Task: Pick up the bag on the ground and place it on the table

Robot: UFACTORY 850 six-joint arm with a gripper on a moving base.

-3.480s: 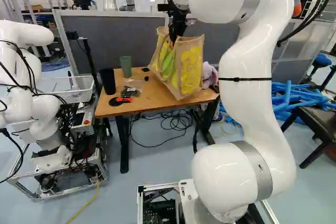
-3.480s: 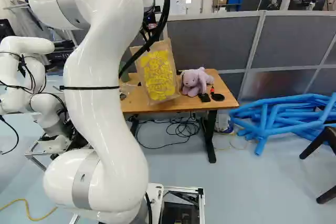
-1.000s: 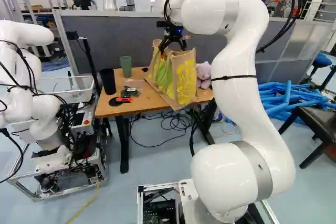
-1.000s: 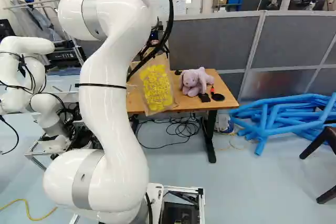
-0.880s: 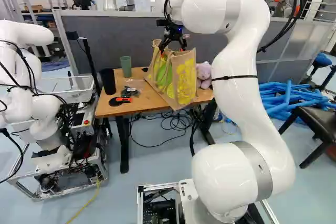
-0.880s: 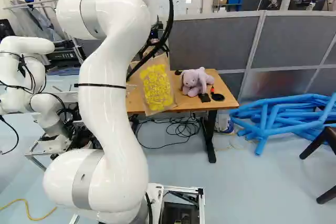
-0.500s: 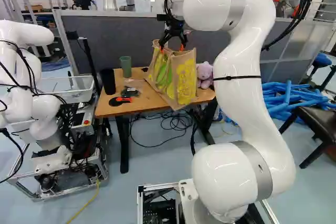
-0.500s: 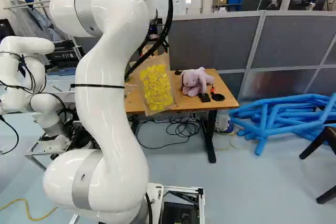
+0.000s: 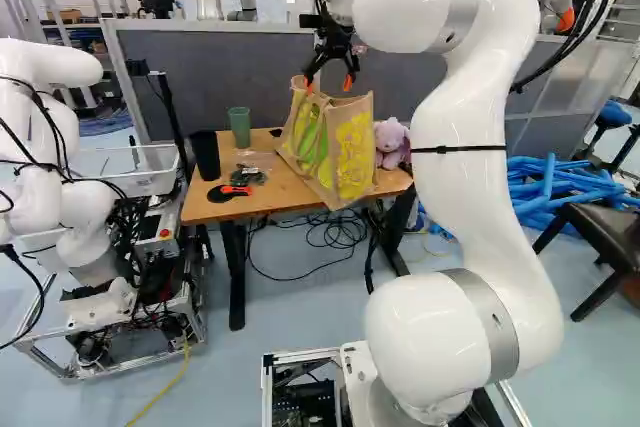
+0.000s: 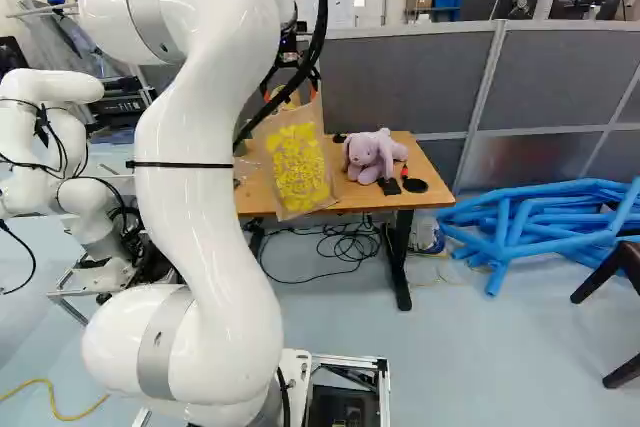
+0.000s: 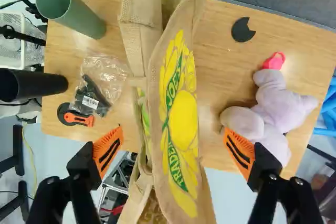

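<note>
Lilac plush toy and green cup flank the tan bag.

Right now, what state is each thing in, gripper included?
Gripper, open
Bag, standing on the table, ungripped
Green cup, upright
Black cup, upright
Plush toy, resting on the table
Clear packet, lying on the table
Orange-and-black tool, lying flat

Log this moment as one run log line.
Hand: open, above tote bag | Bag: on wooden table, at near edge | Beside bag: purple plush toy | Task: placement looks done
</note>
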